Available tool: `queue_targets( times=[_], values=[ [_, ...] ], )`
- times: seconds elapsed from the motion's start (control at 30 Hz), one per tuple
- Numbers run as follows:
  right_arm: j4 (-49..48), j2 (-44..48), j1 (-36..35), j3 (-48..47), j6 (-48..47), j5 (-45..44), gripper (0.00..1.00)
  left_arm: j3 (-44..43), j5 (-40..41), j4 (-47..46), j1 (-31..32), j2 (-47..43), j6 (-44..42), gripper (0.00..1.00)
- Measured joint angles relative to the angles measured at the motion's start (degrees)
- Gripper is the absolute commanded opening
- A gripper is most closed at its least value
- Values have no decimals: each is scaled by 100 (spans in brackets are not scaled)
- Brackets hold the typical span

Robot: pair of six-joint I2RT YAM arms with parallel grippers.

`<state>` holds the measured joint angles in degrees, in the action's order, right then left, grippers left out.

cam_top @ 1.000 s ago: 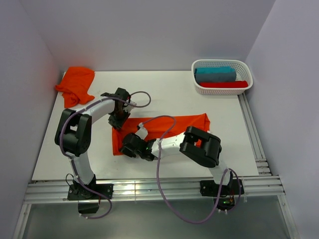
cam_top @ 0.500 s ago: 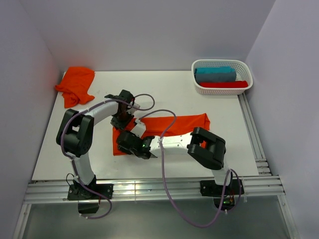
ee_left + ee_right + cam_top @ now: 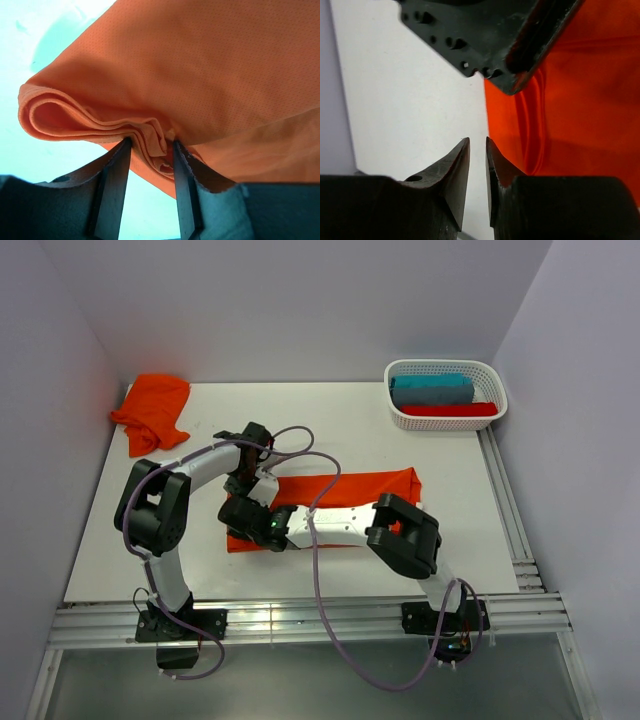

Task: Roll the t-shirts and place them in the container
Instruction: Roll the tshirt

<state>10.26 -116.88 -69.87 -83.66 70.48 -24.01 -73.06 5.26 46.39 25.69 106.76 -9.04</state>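
Note:
One orange t-shirt (image 3: pixel 365 488) lies folded into a long strip across the middle of the table. My left gripper (image 3: pixel 250 476) is at its far left corner, where the left wrist view shows a bunch of layered fabric (image 3: pixel 150 145) lying loose between the opening fingers (image 3: pixel 116 180). Just in front of it at the strip's left end, my right gripper (image 3: pixel 247 517) hovers with its fingertips (image 3: pixel 461 155) a narrow gap apart and only white table between them. The orange edge (image 3: pixel 570 110) lies to their right. A second orange t-shirt (image 3: pixel 152 410) sits crumpled at the back left corner.
A white lattice basket (image 3: pixel 490 375) at the back right holds a teal roll (image 3: pixel 432 390) and a red roll (image 3: pixel 448 409). Purple walls close in the table at the back and sides. A metal rail (image 3: pixel 300 618) runs along the near edge. The left gripper's black body (image 3: pixel 485 35) hangs close above the right fingertips.
The right gripper has moved left and away from me along the strip's left end, closing on the left gripper. The left gripper has shifted slightly right. The strip's left end is about as wide as before.

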Motion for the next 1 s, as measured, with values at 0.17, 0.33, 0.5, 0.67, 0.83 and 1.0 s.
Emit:
queue_targets(
  times=[0.17, 0.33, 0.5, 0.67, 0.83, 1.0],
  values=[
    [-28, -289, 70, -9, -72, 68, 24, 0, -39, 9, 4, 0, -31, 47],
    [-11, -472, 111, 44, -17, 184, 19, 0, -101, 24, 42, 0, -59, 52],
    [63, -485, 101, 63, 131, 251, 15, -61, -243, 122, 55, 0, -79, 59],
    [96, -485, 48, 81, 280, 210, 8, -459, -393, 282, 55, 0, -79, 65],
    [-28, -431, 26, 81, 350, -24, 4, -901, -398, 496, 11, 2, -74, 66],
    [-24, -402, 9, 199, 520, 249, 3, -1698, -909, 728, -308, 4, -13, 66]
  ],
)
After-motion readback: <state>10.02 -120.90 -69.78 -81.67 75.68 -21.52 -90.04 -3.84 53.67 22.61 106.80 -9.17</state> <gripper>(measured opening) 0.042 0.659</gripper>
